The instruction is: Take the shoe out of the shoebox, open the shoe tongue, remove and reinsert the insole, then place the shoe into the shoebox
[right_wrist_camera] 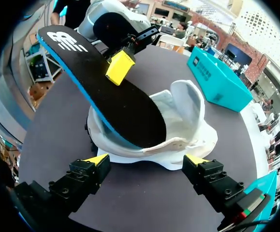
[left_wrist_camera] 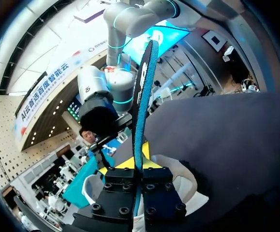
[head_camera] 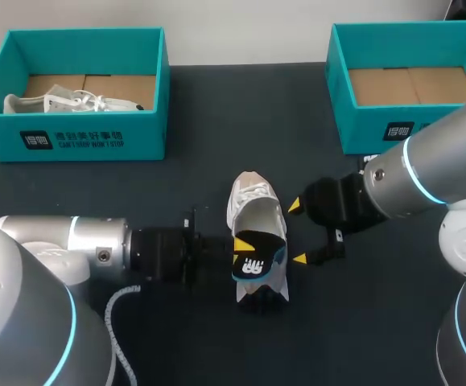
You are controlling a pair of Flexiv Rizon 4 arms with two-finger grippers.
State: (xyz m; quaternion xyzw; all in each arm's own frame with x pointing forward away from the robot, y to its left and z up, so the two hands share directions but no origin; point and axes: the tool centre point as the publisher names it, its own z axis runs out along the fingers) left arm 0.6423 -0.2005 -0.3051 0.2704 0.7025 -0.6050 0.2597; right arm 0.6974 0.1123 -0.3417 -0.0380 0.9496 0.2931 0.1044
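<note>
You'll see the insole (right_wrist_camera: 115, 101) has a matt black, cloth-like top and a blue foam-looking edge. The shoe (right_wrist_camera: 190, 104) is white, smooth and dull, and looks soft. The left shoebox (head_camera: 144, 133) and right shoebox (head_camera: 361, 129) are teal card outside, with bare brown cardboard floors. The table (head_camera: 216, 112) is dark and matt. Your right arm (head_camera: 438, 165) has a silvery satin shell.

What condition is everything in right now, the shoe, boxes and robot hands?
Shoe: out of box, tongue pulled open.
Insole: toe end in shoe, heel end raised.
Left hand: shut on insole.
Right hand: open, beside shoe.
Left shoebox: open, holds another shoe.
Right shoebox: open.
</note>
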